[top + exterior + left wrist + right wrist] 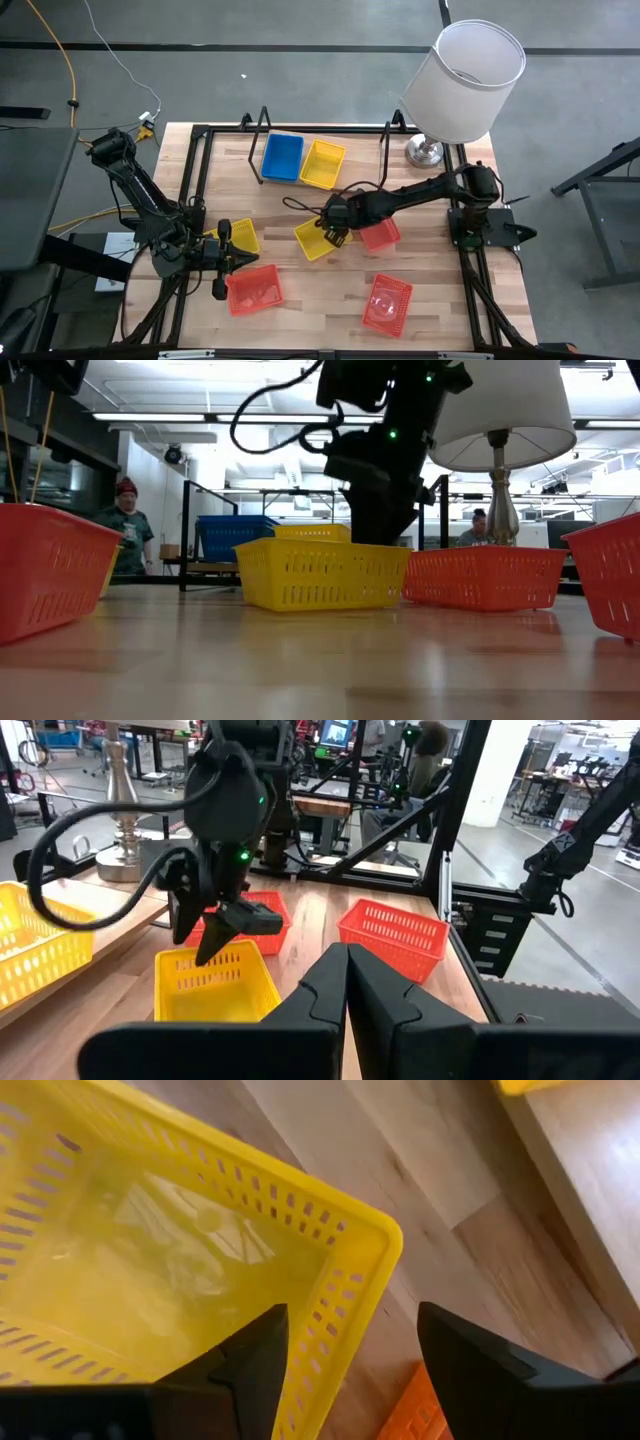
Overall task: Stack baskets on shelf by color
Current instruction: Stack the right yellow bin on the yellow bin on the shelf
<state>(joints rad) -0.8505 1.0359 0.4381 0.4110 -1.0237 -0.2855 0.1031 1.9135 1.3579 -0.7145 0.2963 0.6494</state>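
Note:
On the shelf (360,150) at the far side rest a blue basket (282,157) and a yellow basket (322,164), side by side. Another yellow basket (316,240) sits on the table's middle. My right gripper (335,230) stands open over its far right corner, pointing steeply down. One finger (250,1370) is inside the basket and the other (480,1370) outside its wall (350,1310); no touch shows. My left gripper (228,262) waits shut at the near left, beside a third yellow basket (240,236).
An orange-red basket (380,235) lies right beside the middle yellow one. Two more orange-red baskets lie near the front edge, one left (253,290) and one right (387,304). A white-shaded lamp (465,80) stands at the far right corner. People are beyond the table.

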